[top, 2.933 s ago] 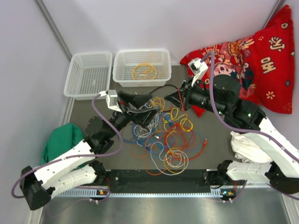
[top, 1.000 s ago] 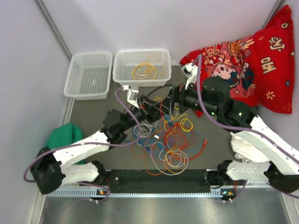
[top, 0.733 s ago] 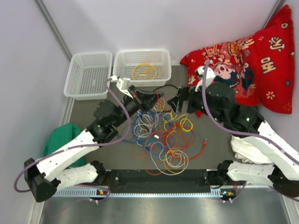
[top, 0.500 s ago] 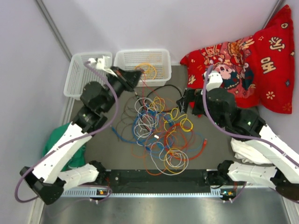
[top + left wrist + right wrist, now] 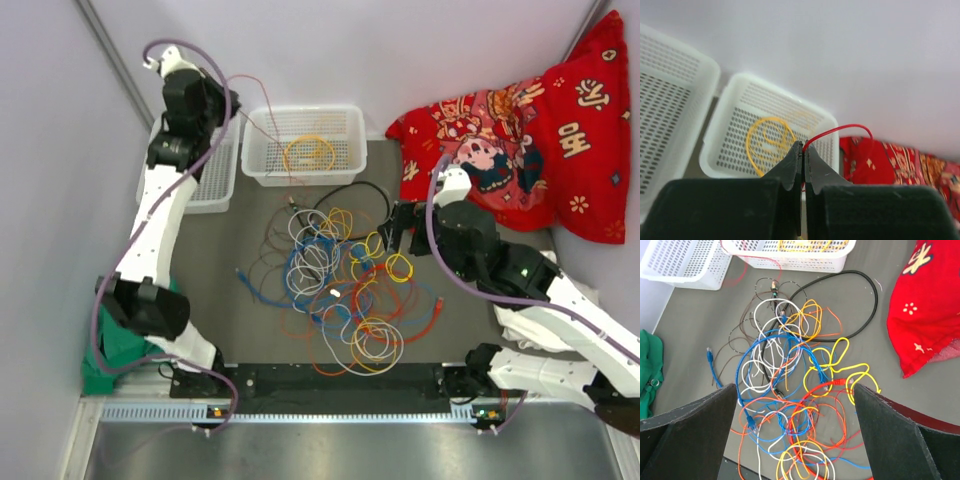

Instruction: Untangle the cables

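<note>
Tangled cables [image 5: 335, 290] lie heaped mid-table, near a white basket [image 5: 305, 176] holding a yellow loop [image 5: 308, 153]. The left gripper [image 5: 803, 147], high above the basket, pinches one thin red wire [image 5: 840, 131]; the right gripper [image 5: 795, 387] hangs wide open beside the heap.

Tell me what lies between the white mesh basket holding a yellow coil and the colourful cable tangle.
Right wrist view: a thick black cable loop and thin brown wire loops lie there.
</note>
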`<state>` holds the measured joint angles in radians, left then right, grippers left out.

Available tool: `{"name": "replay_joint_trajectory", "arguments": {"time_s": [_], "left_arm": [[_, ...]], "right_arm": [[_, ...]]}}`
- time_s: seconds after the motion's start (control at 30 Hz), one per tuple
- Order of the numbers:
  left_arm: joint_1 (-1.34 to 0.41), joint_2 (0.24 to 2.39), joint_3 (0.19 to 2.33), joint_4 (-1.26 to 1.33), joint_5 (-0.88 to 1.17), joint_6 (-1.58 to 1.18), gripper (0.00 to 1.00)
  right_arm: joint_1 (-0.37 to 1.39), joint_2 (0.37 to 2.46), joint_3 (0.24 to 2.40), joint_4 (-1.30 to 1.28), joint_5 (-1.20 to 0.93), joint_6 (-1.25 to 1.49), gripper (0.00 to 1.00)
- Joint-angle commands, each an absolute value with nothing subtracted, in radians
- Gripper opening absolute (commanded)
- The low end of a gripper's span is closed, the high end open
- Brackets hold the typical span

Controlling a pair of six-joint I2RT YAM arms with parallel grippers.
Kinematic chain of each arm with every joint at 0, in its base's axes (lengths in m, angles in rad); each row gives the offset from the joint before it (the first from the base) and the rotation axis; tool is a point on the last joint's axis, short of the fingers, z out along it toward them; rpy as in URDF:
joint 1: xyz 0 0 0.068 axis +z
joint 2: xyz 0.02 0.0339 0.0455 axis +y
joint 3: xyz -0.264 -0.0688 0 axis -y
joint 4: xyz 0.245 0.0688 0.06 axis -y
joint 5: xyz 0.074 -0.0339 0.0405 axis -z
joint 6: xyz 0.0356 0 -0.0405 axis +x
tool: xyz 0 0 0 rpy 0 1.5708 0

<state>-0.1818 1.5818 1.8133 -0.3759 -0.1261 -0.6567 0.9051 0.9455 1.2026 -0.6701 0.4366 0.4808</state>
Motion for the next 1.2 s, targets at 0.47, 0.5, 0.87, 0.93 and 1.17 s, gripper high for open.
{"name": "replay_joint_trajectory", "arguments": {"time_s": [0.47,0.5,0.87,0.93,1.17], "left_arm": [[0.063,1.790,2.267,-0.370,-0.244,-0.603,0.00],[0.069,1.790,2.269,-0.361,-0.253,-0.598,0.00],[0.115,1.807,2.361,-0.354,-0.323,-0.558,0.00],[0.115,1.812,2.346,-0.364,-0.366,-0.528,0.00],[0.118,1.766,2.220,-0.307,-0.417,-0.500,0.00]], "right_arm": [[0.884,0.991,1.184,-0.560,0.390,0.419,0.99],[0.884,0.994,1.189,-0.551,0.382,0.416,0.99],[0.884,1.092,1.301,-0.586,0.339,0.410,0.99],[0.884,1.089,1.301,-0.589,0.333,0.429,0.99],[0.884,1.103,1.302,-0.589,0.325,0.440,0.99]]}}
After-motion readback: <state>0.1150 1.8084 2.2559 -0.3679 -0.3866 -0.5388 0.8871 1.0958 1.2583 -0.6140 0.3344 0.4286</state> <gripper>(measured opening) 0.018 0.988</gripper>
